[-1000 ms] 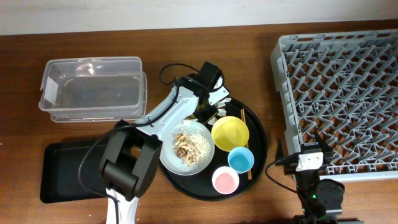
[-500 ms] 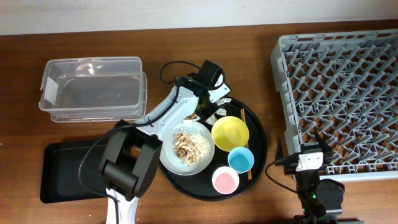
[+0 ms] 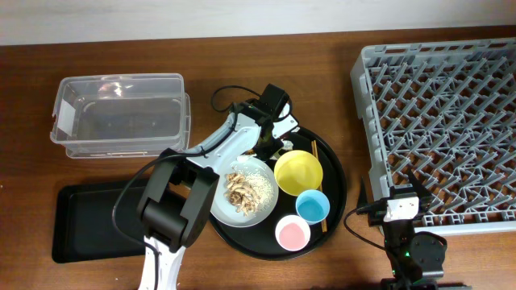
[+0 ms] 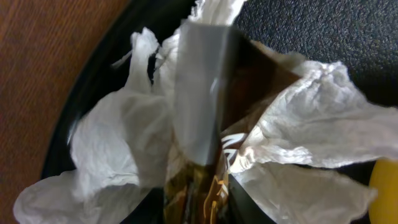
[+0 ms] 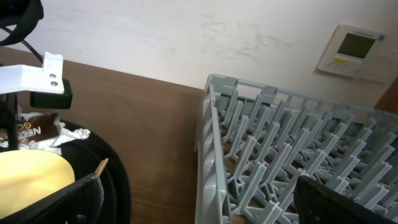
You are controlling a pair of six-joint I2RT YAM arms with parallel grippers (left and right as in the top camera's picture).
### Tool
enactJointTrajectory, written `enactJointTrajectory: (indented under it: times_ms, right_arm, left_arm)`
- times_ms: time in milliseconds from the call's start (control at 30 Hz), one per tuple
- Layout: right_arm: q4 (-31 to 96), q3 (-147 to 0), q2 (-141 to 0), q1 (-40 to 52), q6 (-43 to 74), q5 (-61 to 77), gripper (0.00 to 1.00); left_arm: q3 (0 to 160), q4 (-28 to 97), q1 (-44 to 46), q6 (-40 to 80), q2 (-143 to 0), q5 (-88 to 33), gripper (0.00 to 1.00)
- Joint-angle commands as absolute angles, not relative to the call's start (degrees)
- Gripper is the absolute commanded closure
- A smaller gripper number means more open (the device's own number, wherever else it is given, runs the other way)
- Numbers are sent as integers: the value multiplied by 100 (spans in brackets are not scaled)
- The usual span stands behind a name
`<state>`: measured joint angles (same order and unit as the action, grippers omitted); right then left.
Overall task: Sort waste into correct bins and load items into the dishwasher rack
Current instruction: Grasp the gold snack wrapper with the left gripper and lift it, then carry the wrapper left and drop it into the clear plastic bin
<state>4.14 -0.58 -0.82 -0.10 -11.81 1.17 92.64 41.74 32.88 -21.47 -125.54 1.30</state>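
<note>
Crumpled white paper [image 4: 118, 137] with a gold-brown wrapper [image 4: 249, 81] lies at the back of the round black tray [image 3: 339, 193]. My left gripper [image 3: 270, 149] reaches down onto it; in the left wrist view the left gripper [image 4: 196, 202] is closing on the wrapper, one dark finger on each side. Food scraps [image 3: 239, 189] sit on the grey-green plate [image 3: 222, 211]. The yellow bowl [image 3: 298, 171], blue cup [image 3: 312, 206], pink cup [image 3: 292, 234] and chopsticks [image 3: 316, 151] share the tray. My right gripper [image 5: 205, 205] is open beside the dishwasher rack [image 3: 443, 121], holding nothing.
A clear tub [image 3: 121, 79] stands at the back left, and a shallow black tray [image 3: 81, 225] lies in front of it. The rack's near wall [image 5: 208, 143] rises close to my right gripper. A wall panel [image 5: 354, 46] hangs behind.
My left gripper's fingers are closing onto the paper and wrapper, and the arm has shifted slightly right. The right arm has not moved.
</note>
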Motion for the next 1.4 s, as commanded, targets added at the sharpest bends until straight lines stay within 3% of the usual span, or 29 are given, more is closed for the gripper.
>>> enactJointTrajectory:
  times_ms: [0, 367, 500, 733, 833, 1000, 1067, 1367]
  right_arm:
    - [438, -32, -64, -40, -1157, 169, 1]
    - [438, -32, -64, -40, -1157, 169, 1]
    - [438, -32, -64, -40, -1157, 167, 1]
    - [438, -32, -64, -40, -1157, 167, 1]
    - [438, -32, -64, -40, -1157, 169, 1]
    - [438, -32, -64, -40, -1157, 169, 2]
    - [438, -32, -64, -40, -1157, 169, 1]
    - [438, -32, -64, -40, -1157, 169, 1]
  left_arm:
    - [9360, 4268, 3293, -2154, -12534, 128, 81]
    - [9360, 4532, 3297, -1951, -12049, 123, 81]
    - [9360, 4641, 3301, -1907, -12040, 123, 73]
    - [9360, 4797, 3301, -1890, -12040, 123, 72]
    - [9360, 4858, 3301, -1890, -12040, 123, 82]
    - [9360, 4875, 3301, -1890, -12038, 123, 84]
    - [9360, 4877, 3301, -1850, -12011, 121, 100]
    - [9365, 4947, 3301, -1326, -11393, -23, 100]
